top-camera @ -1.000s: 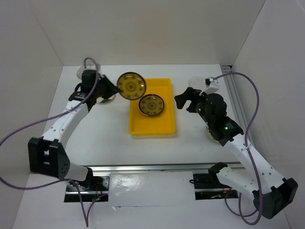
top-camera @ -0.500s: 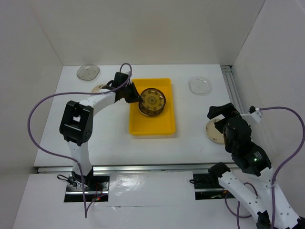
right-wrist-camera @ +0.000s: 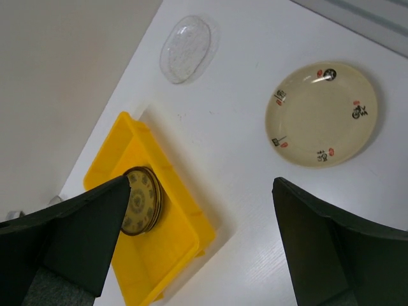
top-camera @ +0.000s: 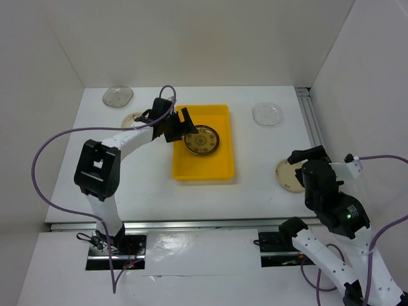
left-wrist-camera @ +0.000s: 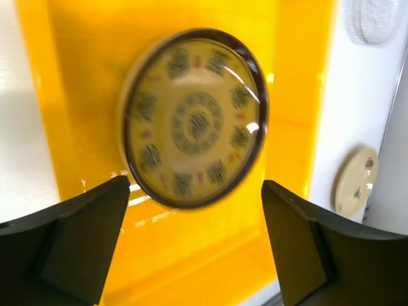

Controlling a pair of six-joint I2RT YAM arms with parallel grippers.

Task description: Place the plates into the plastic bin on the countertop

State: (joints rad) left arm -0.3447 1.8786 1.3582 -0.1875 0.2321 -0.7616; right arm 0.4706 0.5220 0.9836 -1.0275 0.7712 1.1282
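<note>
The yellow plastic bin (top-camera: 204, 172) sits mid-countertop and holds a stack of yellowish plates with dark rims and pattern (top-camera: 203, 141). My left gripper (top-camera: 183, 127) hovers over the bin's left rim, open, its fingers apart from the stack. In the left wrist view the top patterned plate (left-wrist-camera: 194, 118) is in the bin beyond the open left gripper (left-wrist-camera: 191, 255). My right gripper (top-camera: 309, 155) is open above a cream plate (top-camera: 285, 176). The right wrist view shows that cream plate (right-wrist-camera: 322, 113), the bin (right-wrist-camera: 166, 268) and the stack (right-wrist-camera: 141, 201).
One clear glass plate (top-camera: 118, 96) lies at the back left and another (top-camera: 268, 114) at the back right. A second cream plate (top-camera: 131, 118) lies partly under the left arm. White walls enclose the countertop (top-camera: 140, 185); a metal rail (top-camera: 191, 224) runs along its front edge.
My left gripper has opened and let the patterned plate go onto the stack in the bin. The right gripper has moved over to the cream plate.
</note>
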